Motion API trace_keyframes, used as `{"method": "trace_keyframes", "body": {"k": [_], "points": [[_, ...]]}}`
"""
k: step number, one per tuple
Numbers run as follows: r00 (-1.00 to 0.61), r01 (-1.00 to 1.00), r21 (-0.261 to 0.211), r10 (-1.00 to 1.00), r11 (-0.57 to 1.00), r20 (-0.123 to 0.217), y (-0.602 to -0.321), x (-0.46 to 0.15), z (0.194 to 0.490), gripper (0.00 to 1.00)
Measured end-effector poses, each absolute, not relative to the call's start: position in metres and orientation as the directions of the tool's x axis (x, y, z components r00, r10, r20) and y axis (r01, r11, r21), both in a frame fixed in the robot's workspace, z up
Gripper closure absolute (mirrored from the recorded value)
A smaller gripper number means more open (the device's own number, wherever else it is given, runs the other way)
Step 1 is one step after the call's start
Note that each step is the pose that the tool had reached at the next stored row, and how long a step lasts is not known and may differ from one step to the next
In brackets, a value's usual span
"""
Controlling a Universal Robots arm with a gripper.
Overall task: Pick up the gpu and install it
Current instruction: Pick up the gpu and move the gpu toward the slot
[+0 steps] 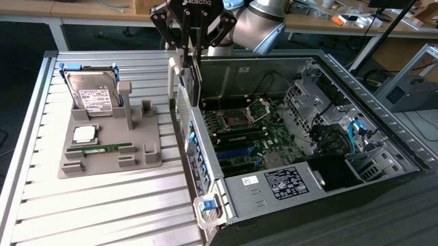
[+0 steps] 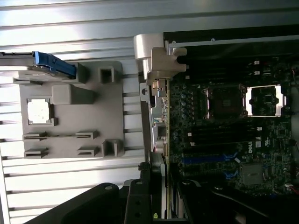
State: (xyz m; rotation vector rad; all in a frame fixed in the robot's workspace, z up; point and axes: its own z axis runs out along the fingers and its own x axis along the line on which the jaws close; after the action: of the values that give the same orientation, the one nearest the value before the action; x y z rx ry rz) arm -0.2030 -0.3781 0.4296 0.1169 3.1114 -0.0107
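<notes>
- Overhead, the claw (image 1: 190,47) is clamped on the top edge of the gpu (image 1: 194,77), which hangs upright with its silver bracket (image 1: 175,77) toward the exterior view's left.
- The card hovers clear of everything, just above the rear wall of the open computer case (image 1: 373,105), which lies on its side on the slatted worktop (image 1: 102,215).
- From the wrist view the gpu (image 2: 164,186) shows edge-on as a thin line running along the border of the motherboard (image 2: 224,140).
- Blue expansion slots (image 1: 236,152) sit lower on the board, nearer the camera than the card.
- On the grey holder (image 1: 102,166) beside the case, the hard drive (image 1: 92,95), a processor chip (image 1: 83,134) and the green memory stick (image 1: 99,148) lie untouched.
- Doing this step well seems to call for keeping the card vertical and its edge parallel to the slot.
- The bracket likely has to slide inside the rear wall, not catch on its rim.
- A tilted descent risks jamming the connector, so a straight, gentle push looks safest.
</notes>
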Motion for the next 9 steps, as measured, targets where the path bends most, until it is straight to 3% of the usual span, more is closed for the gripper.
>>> {"method": "trace_keyframes", "body": {"k": [9], "points": [[-0.997,0.075,-0.006,0.075,0.997,-0.028,-0.3781,-0.1988,0.4296,0.73]]}}
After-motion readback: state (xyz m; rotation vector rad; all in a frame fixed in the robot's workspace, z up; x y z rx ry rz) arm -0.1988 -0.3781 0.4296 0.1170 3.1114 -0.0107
